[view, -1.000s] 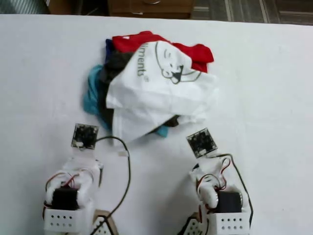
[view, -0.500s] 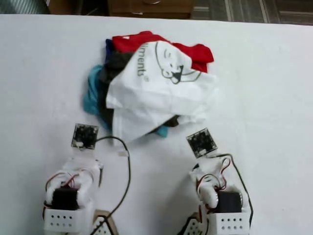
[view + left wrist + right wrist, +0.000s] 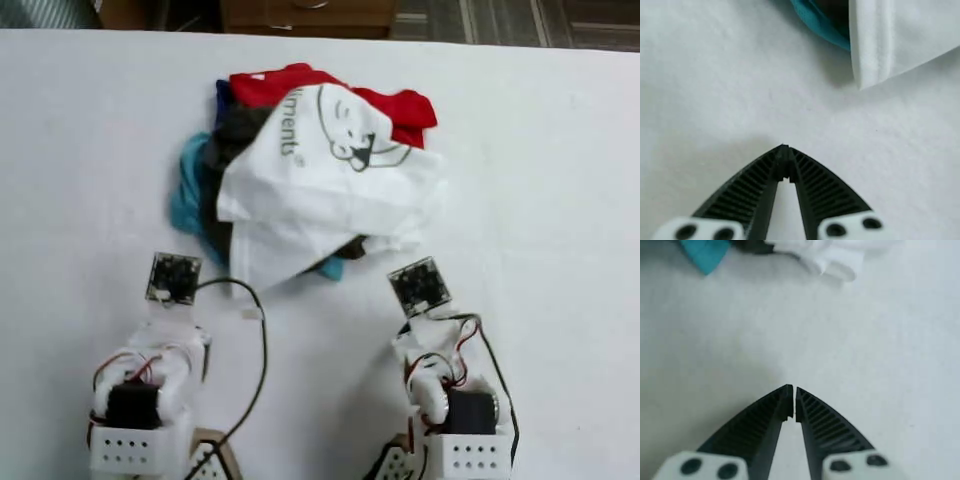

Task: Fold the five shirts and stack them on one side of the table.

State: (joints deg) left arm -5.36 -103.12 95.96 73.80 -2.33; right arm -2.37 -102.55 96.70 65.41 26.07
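A heap of shirts lies at the table's middle back: a white printed shirt (image 3: 320, 170) on top, a red one (image 3: 400, 108) behind, dark ones (image 3: 228, 135) and a teal one (image 3: 185, 195) under it. Both arms sit at the near edge, short of the heap. My left gripper (image 3: 784, 150) is shut over bare table, with the white shirt's hem (image 3: 875, 50) and teal shirt (image 3: 820, 22) just ahead. My right gripper (image 3: 791, 390) is shut too, over bare table, with a white fold (image 3: 832, 260) and a teal corner (image 3: 702, 255) ahead.
The white table (image 3: 560, 180) has free room on both sides of the heap. A black cable (image 3: 258, 330) loops on the table between the two arms. Dark furniture stands beyond the far edge.
The right arm's wrist has shifted slightly toward the heap and to the right. The left arm and the shirts have not moved.
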